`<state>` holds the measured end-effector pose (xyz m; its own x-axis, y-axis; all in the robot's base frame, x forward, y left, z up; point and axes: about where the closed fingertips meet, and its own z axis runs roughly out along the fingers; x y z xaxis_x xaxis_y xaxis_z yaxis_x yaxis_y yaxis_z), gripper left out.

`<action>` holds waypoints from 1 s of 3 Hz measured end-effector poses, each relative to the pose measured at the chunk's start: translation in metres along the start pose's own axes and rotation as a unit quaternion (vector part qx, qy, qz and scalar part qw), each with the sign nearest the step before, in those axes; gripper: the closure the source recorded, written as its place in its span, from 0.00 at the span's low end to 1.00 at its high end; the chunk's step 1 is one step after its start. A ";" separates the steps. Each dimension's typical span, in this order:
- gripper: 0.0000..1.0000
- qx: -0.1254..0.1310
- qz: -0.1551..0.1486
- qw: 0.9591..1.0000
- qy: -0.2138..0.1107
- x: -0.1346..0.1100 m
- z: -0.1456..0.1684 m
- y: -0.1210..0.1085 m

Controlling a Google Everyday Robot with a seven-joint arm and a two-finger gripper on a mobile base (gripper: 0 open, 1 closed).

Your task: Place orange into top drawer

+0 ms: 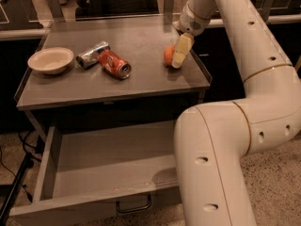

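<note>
The orange (167,55) sits on the grey counter top (141,81) near its right edge. My gripper (175,60) reaches down from the white arm and is right at the orange, covering its right side. The top drawer (113,166) stands pulled open below the counter, with nothing in it; its dark curved handle (134,206) shows on the front panel at the bottom.
A red soda can (114,64) lies on its side mid-counter, with a crushed silver can (92,54) just left of it. A white bowl (51,60) stands at the counter's left. My arm's large white elbow (211,164) hangs beside the drawer's right end.
</note>
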<state>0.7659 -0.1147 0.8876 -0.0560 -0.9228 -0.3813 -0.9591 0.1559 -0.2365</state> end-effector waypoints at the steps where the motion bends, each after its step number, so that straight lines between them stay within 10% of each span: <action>1: 0.00 0.009 0.007 1.000 0.004 0.001 0.004 -0.006; 2: 0.00 0.005 0.040 0.999 0.003 0.030 0.015 -0.007; 3: 0.00 0.012 0.035 0.999 -0.006 -0.007 0.030 -0.015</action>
<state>0.7893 -0.0998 0.8672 -0.1196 -0.9049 -0.4084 -0.9459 0.2289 -0.2301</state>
